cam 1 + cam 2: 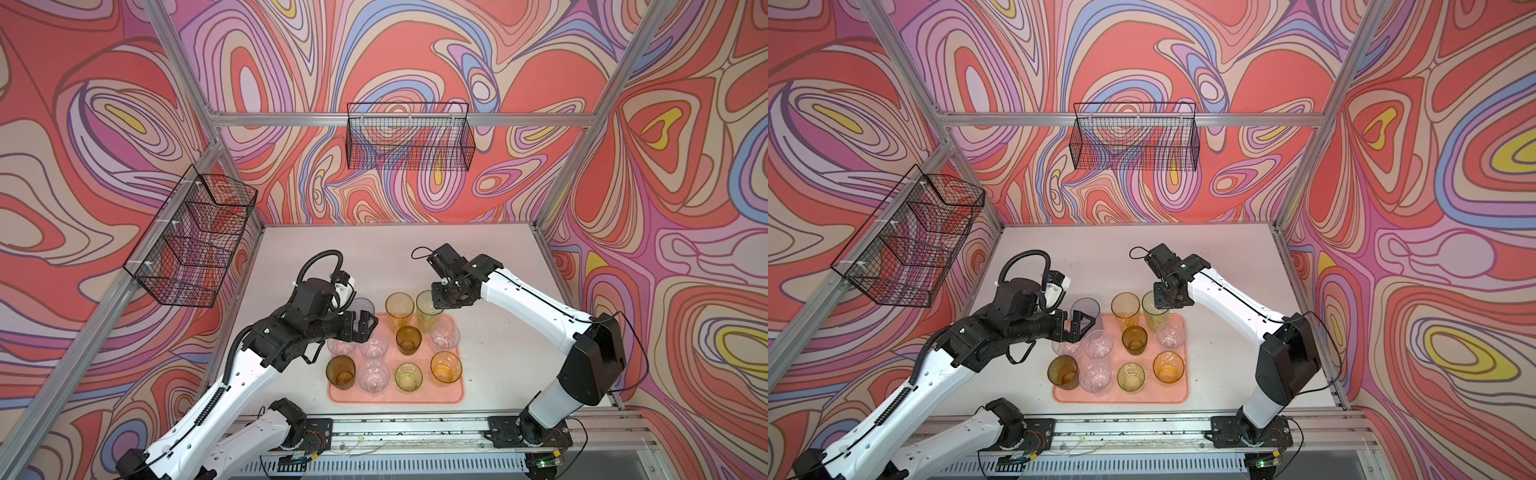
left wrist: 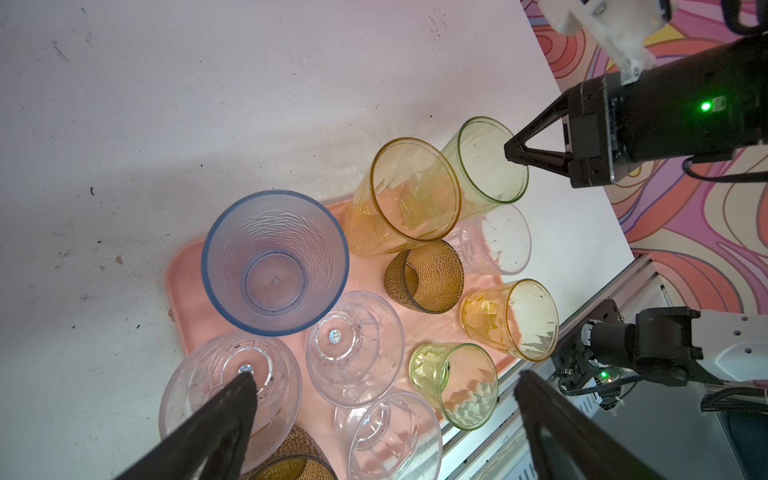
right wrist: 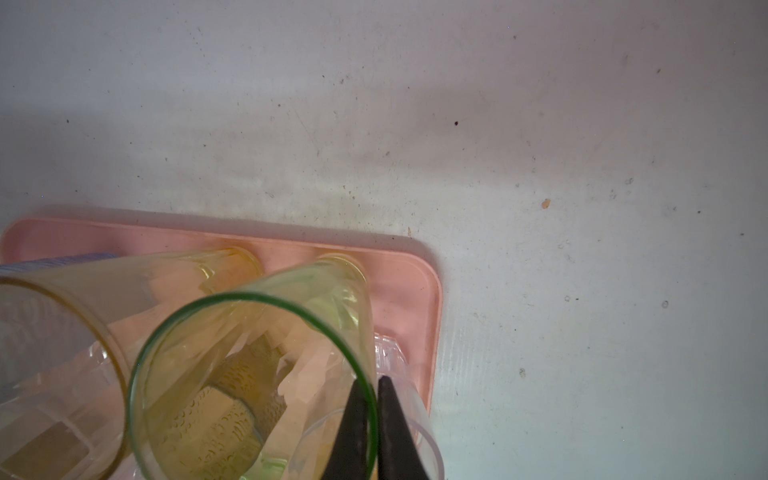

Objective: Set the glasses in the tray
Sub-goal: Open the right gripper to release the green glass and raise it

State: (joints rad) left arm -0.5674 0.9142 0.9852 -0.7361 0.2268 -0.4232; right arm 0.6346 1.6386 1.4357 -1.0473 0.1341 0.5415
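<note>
Eleven upright translucent glasses (image 1: 408,338) crowd the salmon-pink tray (image 1: 395,397); tall pale blue glass (image 2: 274,266) far-left corner; tall yellow-green glass (image 3: 249,374) far-right corner.

White arms (image 1: 249,376), black joints (image 1: 590,365), cables (image 1: 324,252).

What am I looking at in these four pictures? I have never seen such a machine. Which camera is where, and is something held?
It is a robot with two arms at a white table. Two pictures come from two cameras high above; two come from small cameras on the wrists. On the table lies a pink tray holding eleven drinking glasses, among them a tall blue glass. The right gripper is shut on the rim of a tall yellow-green glass in the tray's far corner. The left gripper is open and empty, above the clear glasses. Two black wire baskets hang on the walls.
</note>
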